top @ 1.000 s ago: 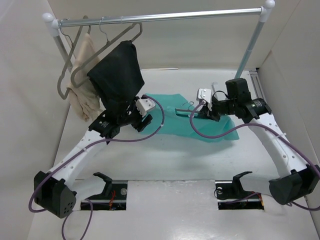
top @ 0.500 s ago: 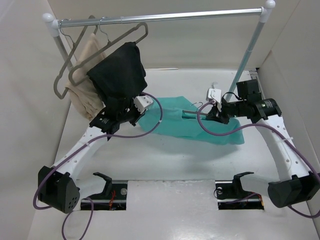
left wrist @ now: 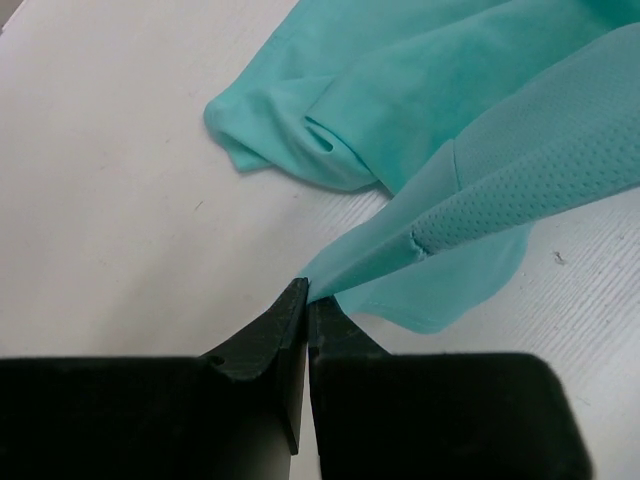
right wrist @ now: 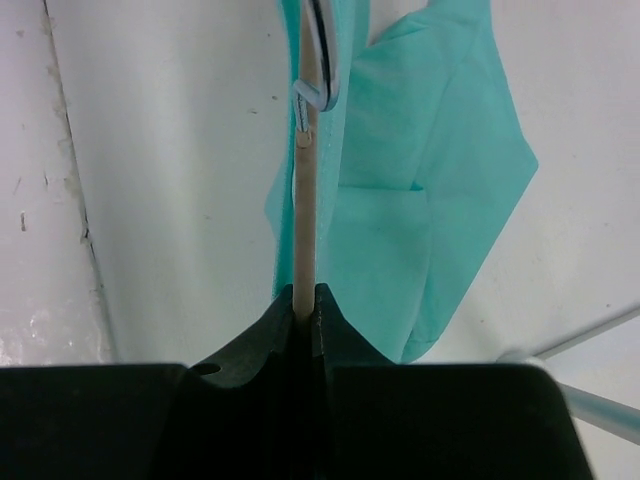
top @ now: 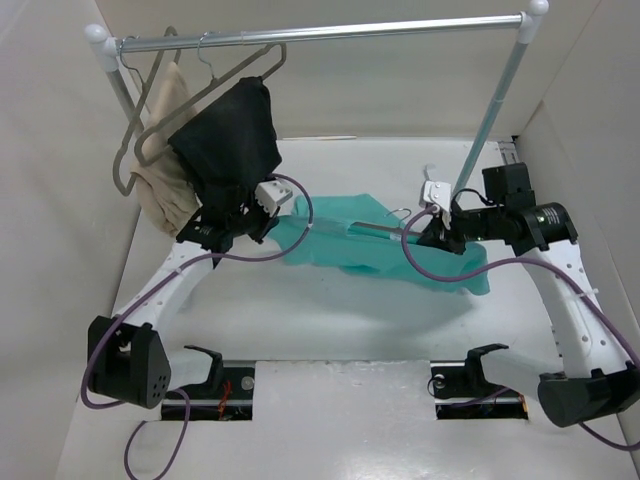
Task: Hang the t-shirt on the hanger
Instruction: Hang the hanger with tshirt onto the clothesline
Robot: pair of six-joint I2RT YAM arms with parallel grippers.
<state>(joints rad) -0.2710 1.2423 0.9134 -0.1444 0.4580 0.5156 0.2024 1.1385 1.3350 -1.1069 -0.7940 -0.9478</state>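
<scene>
The teal t-shirt hangs stretched between my two grippers, with part of it still on the table. My left gripper is shut on a thin edge of the t-shirt, seen in the left wrist view where the cloth leaves the closed fingertips of the gripper. My right gripper is shut on the hanger, whose thin taupe arm runs from the gripper into the t-shirt. The silver hook shows partway along the hanger. Most of the hanger is hidden inside the cloth.
A clothes rail spans the back on two posts; the right post stands close to my right gripper. On the rail's left hang a beige garment and a black garment on like hangers, just behind my left arm. Walls enclose the table.
The left gripper has drawn back to the left and the right gripper has moved right. The t-shirt is pulled wider between them and partly lifted from the table.
</scene>
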